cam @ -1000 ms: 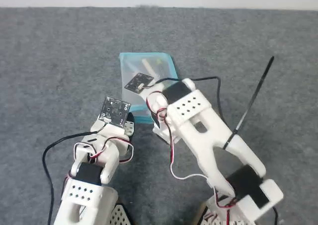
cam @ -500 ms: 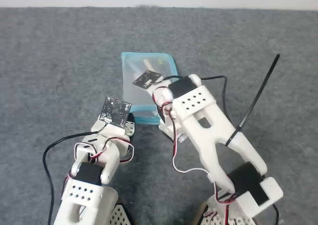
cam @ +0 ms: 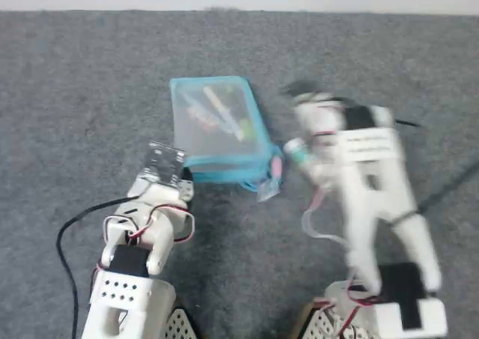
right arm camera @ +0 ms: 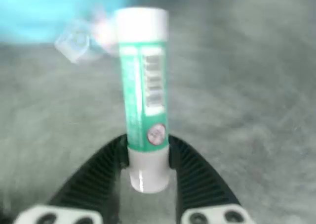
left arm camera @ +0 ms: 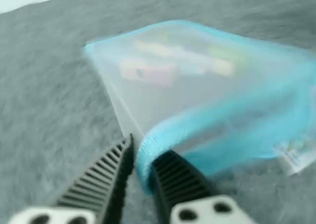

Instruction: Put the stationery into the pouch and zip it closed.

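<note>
High view: pouch (cam: 217, 126) lies on the grey worktop (cam: 90, 92), left gripper (left arm camera: 143, 154) pinching its near blue edge. Right gripper (right arm camera: 148, 145) clamps a green glue stick (right arm camera: 142, 75) near the pouch's tag (cam: 268, 191).

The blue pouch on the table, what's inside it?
Through the clear face of the pouch, several colourful stationery pieces lie inside; which items they are is too blurred to tell. A green-and-white stick is outside, held by the right gripper.

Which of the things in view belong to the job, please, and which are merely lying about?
Job: pouch; stationery inside it; glue stick, held by the right gripper; left gripper, pinching the pouch's edge.
Merely there: grey table; black cable by the left arm.
</note>
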